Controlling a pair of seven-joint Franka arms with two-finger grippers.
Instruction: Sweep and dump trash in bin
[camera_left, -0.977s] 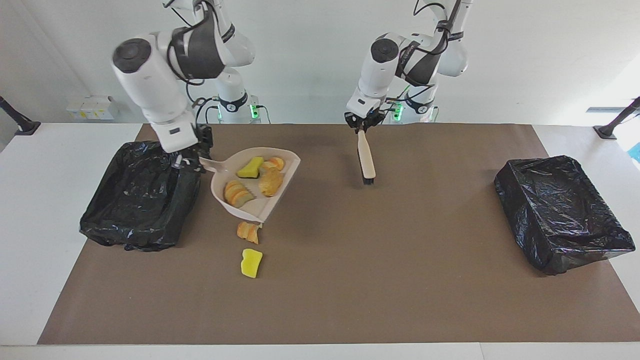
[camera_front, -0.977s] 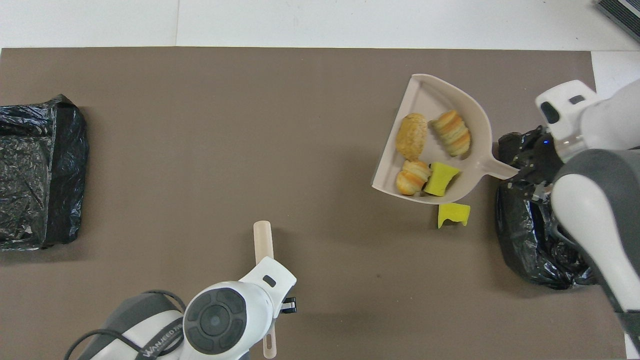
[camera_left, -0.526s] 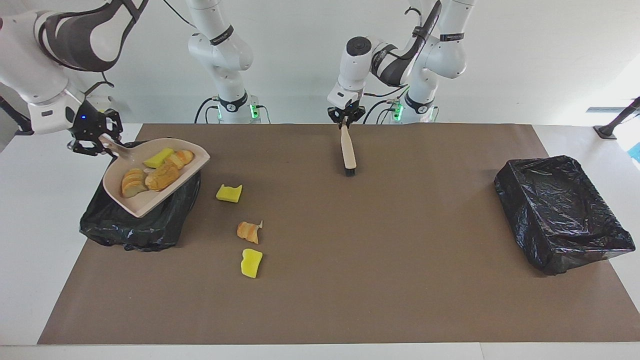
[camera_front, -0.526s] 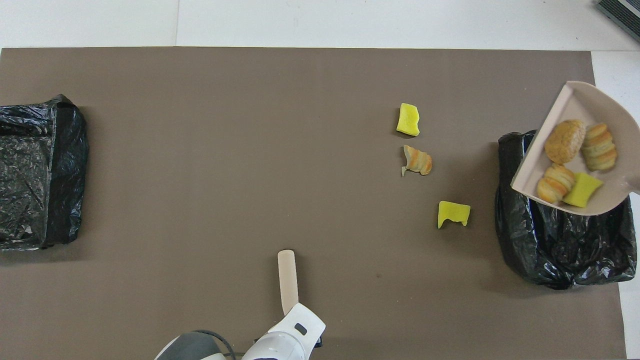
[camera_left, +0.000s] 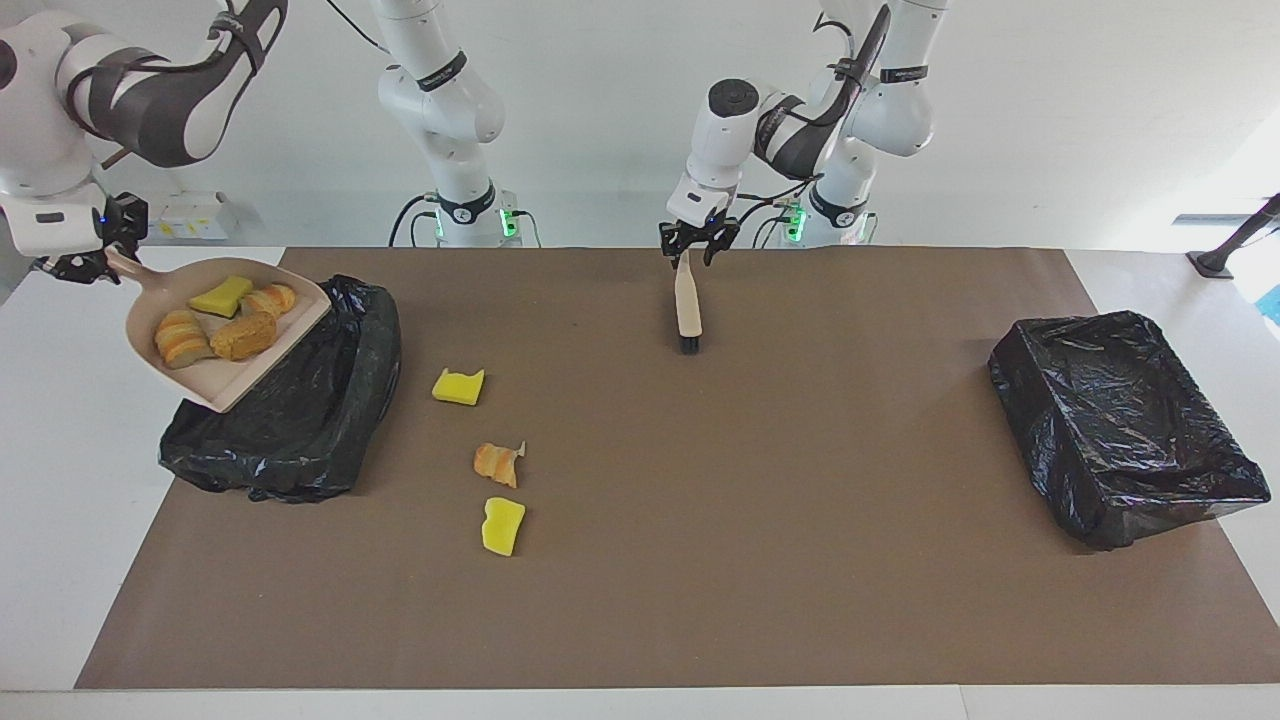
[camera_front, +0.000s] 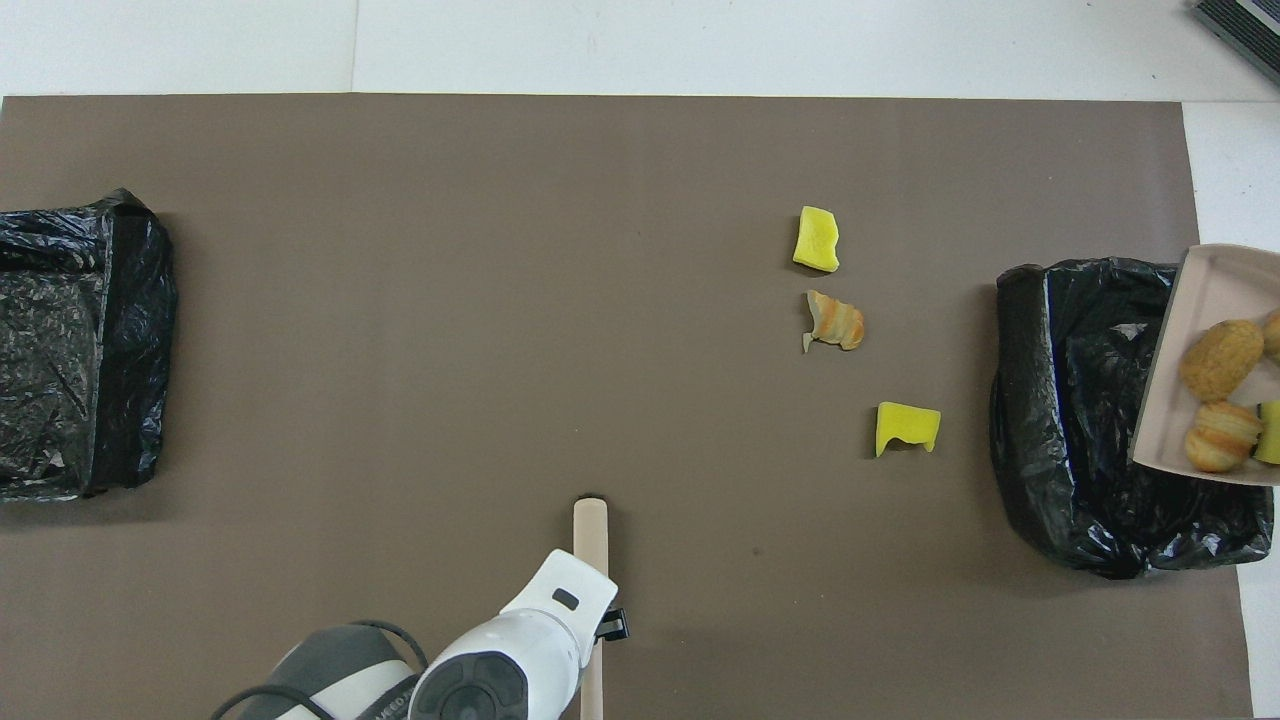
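Note:
My right gripper (camera_left: 85, 260) is shut on the handle of the beige dustpan (camera_left: 215, 385), held up in the air over the outer edge of the black-lined bin (camera_left: 300, 420) at the right arm's end of the table. Several pieces of trash lie in the pan: a yellow sponge piece (camera_left: 222, 296) and bread chunks (camera_left: 243, 337). On the brown mat lie a sponge piece (camera_left: 458, 386), a bread chunk (camera_left: 497, 463) and another sponge piece (camera_left: 503, 525). My left gripper (camera_left: 697, 250) is at the top of the brush (camera_left: 687, 305), whose bristle end rests on the mat.
A second black-lined bin (camera_left: 1125, 425) stands at the left arm's end of the table. The brown mat (camera_front: 450, 300) covers most of the white table. In the overhead view the dustpan (camera_front: 1205, 300) shows partly at the frame's edge, above the bin (camera_front: 1080, 420).
The right arm moved the raised, loaded dustpan away from above the mat and carried it over the bin, uncovering a sponge piece. The left gripper and brush shifted a little toward the right arm's end.

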